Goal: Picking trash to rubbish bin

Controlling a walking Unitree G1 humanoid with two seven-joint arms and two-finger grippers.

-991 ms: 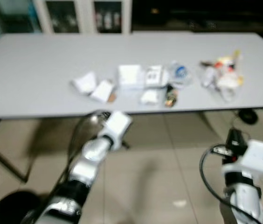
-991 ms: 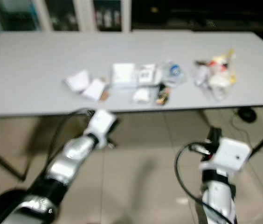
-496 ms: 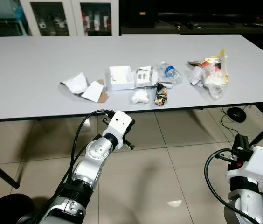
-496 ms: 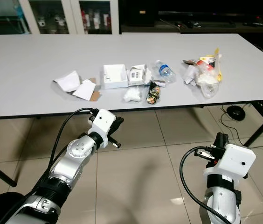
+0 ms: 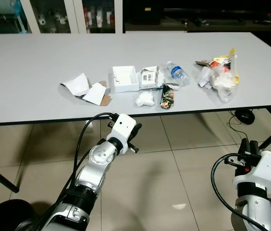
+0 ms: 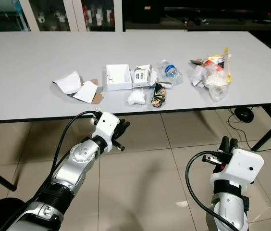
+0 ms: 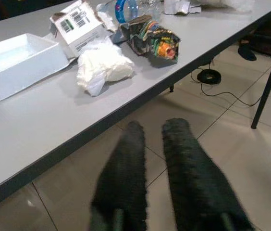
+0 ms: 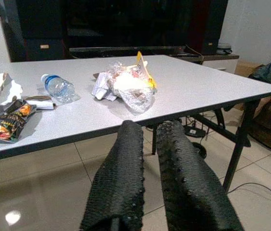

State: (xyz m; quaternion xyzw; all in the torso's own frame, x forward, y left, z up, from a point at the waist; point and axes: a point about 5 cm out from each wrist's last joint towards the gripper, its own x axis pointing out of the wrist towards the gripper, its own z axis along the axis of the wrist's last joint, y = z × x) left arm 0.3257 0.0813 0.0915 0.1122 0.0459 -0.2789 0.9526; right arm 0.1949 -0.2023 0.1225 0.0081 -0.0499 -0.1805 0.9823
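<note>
Left pincer (image 7: 150, 126), nearly closed and empty, sits below the bench (image 5: 30, 82) edge; we advise raising and opening it above the white wad (image 7: 102, 70) first.

Black round object (image 5: 3, 216) cut off at bottom-left corner.

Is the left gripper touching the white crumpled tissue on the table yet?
Apart. The left wrist view shows the left gripper below the table edge, over floor, with bare tabletop separating it from the crumpled tissue.

Grey table (image 5: 30, 82) strewn with trash (image 5: 167, 96)
</note>
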